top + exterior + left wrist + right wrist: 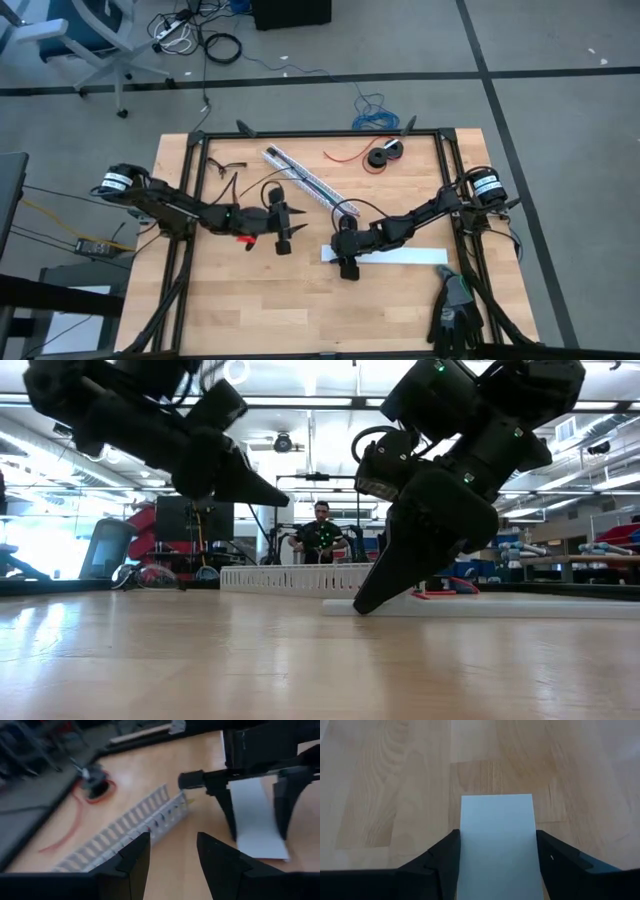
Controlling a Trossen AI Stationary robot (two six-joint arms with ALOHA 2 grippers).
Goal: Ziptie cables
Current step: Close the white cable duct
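Broadly, the wooden worktop [260,300] carries a slotted white duct [303,176] and a flat white strip [400,256]. The right gripper [495,837] stands with its fingers parted either side of the strip's end, lifting nothing. The left gripper [172,842] hovers partly open and empty, facing the duct. The cables [161,820] appear as coloured strands inside the duct and a loose red wire beyond it, and that identification is uncertain. Judged from this, they are light, limp and springy. They are best pinched near the joined end, where the strands stay gathered.
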